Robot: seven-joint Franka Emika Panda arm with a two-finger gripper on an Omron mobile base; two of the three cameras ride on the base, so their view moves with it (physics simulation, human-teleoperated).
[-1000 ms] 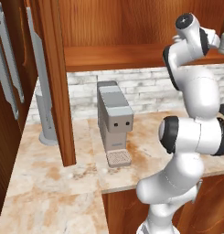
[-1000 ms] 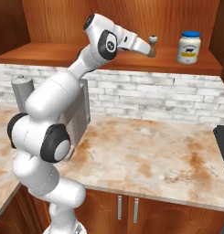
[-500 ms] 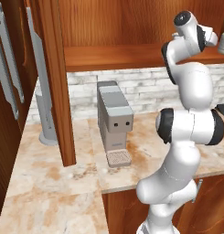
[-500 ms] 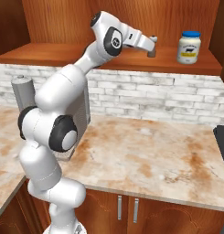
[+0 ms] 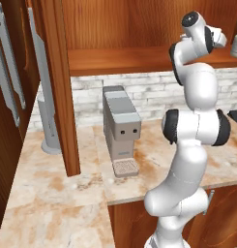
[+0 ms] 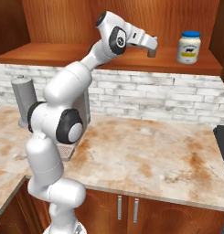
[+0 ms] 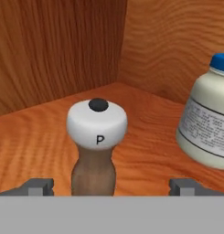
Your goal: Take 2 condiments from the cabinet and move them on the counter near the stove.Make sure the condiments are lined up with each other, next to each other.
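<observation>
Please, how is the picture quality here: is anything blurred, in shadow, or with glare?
Hand view: shaker fairly sharp, the "P" on its cap readable; jar label text too blurred to read; soft shadow in the cabinet corner. Right base view: even light, no glare; counter blotches look soft. Left base view: jar cut off at the right edge.

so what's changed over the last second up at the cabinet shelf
The arm has straightened up and reached further along the cabinet shelf, bringing the open gripper up to the shaker, which now stands between its fingertips. Nothing has been gripped yet. The white jar stays in place on the shelf, and the coffee machine on the counter has not moved.
</observation>
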